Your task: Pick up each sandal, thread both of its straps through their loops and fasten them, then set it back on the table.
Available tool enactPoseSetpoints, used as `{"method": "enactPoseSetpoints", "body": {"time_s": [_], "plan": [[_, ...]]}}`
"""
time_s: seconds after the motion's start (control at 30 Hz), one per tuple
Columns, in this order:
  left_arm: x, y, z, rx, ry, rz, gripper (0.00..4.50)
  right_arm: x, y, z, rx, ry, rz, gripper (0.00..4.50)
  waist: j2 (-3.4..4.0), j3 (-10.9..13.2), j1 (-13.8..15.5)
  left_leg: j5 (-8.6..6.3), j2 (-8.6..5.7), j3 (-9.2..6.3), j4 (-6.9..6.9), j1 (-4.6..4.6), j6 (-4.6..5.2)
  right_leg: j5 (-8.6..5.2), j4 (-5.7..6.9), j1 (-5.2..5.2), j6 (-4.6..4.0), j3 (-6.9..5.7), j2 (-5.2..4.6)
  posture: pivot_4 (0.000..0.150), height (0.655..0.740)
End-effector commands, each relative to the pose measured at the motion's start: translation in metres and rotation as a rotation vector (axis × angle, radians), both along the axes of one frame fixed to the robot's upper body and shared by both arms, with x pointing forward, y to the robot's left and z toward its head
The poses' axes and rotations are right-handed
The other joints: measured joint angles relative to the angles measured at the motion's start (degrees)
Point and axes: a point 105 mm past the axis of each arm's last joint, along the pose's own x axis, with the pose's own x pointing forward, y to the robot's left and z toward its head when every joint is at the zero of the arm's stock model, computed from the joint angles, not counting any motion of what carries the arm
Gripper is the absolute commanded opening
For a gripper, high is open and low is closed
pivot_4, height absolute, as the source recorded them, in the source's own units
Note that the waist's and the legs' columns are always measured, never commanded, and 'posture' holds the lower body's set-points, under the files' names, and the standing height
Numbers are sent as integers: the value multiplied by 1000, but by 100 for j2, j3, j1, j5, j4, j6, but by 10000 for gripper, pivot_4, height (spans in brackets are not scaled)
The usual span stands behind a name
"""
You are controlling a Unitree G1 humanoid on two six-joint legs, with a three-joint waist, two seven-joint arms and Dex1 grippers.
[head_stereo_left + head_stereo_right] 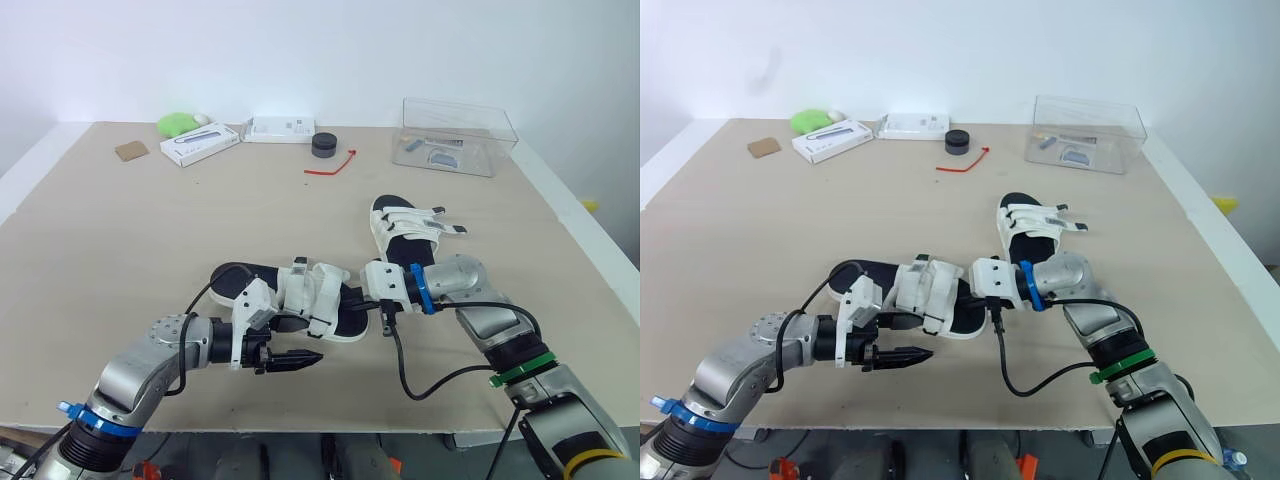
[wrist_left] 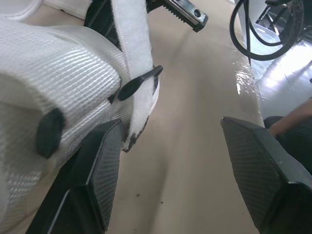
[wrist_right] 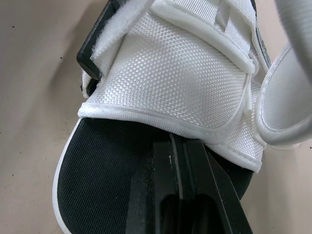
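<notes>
Beige table (image 1: pixel 120 250) bearing a white-strapped sandal (image 1: pixel 310 295). Left gripper (image 1: pixel 295 358) spread wide beside it; right gripper (image 3: pixel 178 151) pinched closed, tips upon its insole.

Clear plastic box (image 1: pixel 458 135), black puck (image 1: pixel 324 144), red cord (image 1: pixel 333 166), brown card (image 1: pixel 130 151)

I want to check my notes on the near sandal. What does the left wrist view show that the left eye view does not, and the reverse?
The left wrist view adds: the left hand is open, with bare table in the gap and a strap end hanging beside it. The left eye view adds: the far sandal and the clear box behind it. Both share the near sandal with its white straps.
</notes>
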Motion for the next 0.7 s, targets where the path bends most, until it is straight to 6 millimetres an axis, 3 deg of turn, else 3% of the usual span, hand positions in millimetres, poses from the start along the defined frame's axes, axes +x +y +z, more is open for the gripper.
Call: {"method": "enactPoseSetpoints", "body": {"time_s": [0.03, 0.07, 0.23, 0.5, 0.7], "plan": [[-3, -5, 6, -21, 2, -48, 27875, 1, -15, -20, -92, 47, -51, 0, 0, 0, 0, 0, 0, 0, 0, 0, 0, 0, 0, 0, 0, 0, 0, 1500, 7400], [-3, -5, 4, -13, 9, -54, 25650, 1, -15, -20, -92, 47, -52, 0, 0, 0, 0, 0, 0, 0, 0, 0, 0, 0, 0, 0, 0, 0, 0, 1500, 7400], [-1, -2, -3, 20, 35, -55, 1477, 1, -15, -20, -92, 47, -51, 0, 0, 0, 0, 0, 0, 0, 0, 0, 0, 0, 0, 0, 0, 0, 1, 1500, 7400], [-12, 9, -11, 52, 109, -91, 648, 0, -16, -21, -95, 47, -50, 0, 1, 0, -1, 0, 1, 0, -2, -1, 0, -1, -1, -2, -2, -1, 1, 1500, 7400], [-53, 30, -11, 77, 196, -203, 648, -2, -16, -22, -96, 49, -45, 0, 2, 2, 5, -6, 5, 0, -8, -6, -4, -9, -2, -10, -9, 1, -4, 1500, 7400]]}}
